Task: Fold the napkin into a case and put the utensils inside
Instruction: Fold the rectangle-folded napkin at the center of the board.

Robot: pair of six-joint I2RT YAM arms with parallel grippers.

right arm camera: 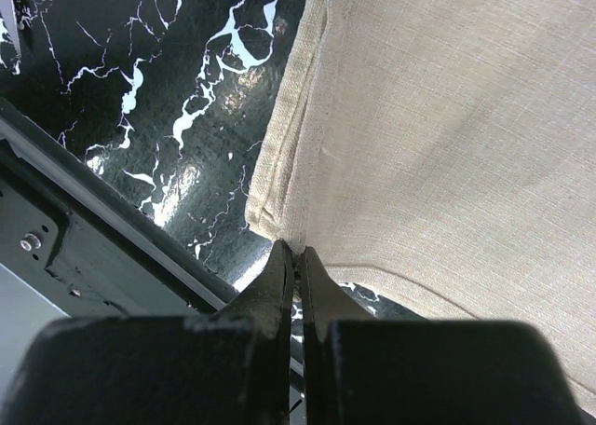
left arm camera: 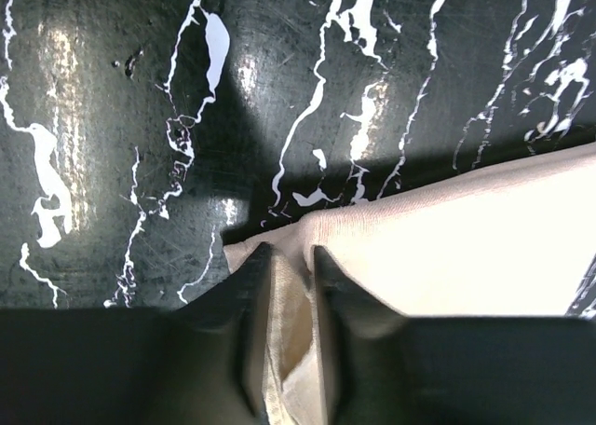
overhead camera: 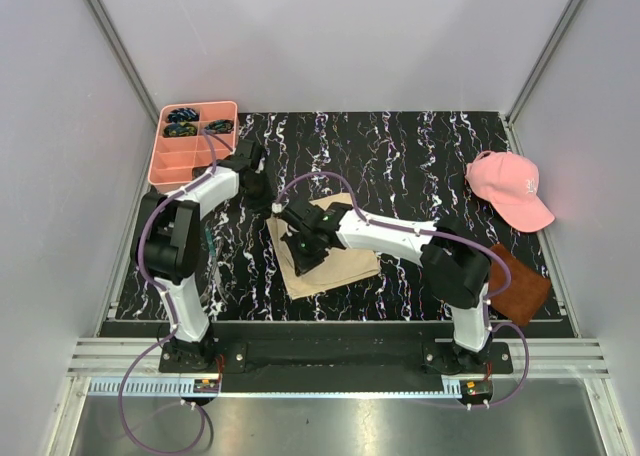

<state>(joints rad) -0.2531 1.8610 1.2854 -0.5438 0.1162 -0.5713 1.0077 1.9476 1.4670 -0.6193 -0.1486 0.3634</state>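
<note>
The beige-tan napkin (overhead camera: 345,261) lies on the black marbled table, partly folded. My left gripper (overhead camera: 262,191) is shut on the napkin's far-left corner (left arm camera: 279,313); cloth is bunched between its fingers. My right gripper (overhead camera: 300,248) is shut on the napkin's near edge close to a corner (right arm camera: 296,246), with the cloth (right arm camera: 447,127) stretching away from it. Utensils lie on the table at the left, beside my left arm.
A pink compartment tray (overhead camera: 180,161) with small dark blue-green items (overhead camera: 183,115) stands at the back left. A pink cap (overhead camera: 510,188) lies at the right, a dark brown square (overhead camera: 520,286) at the near right. The table's front rail (right arm camera: 84,229) is close to my right gripper.
</note>
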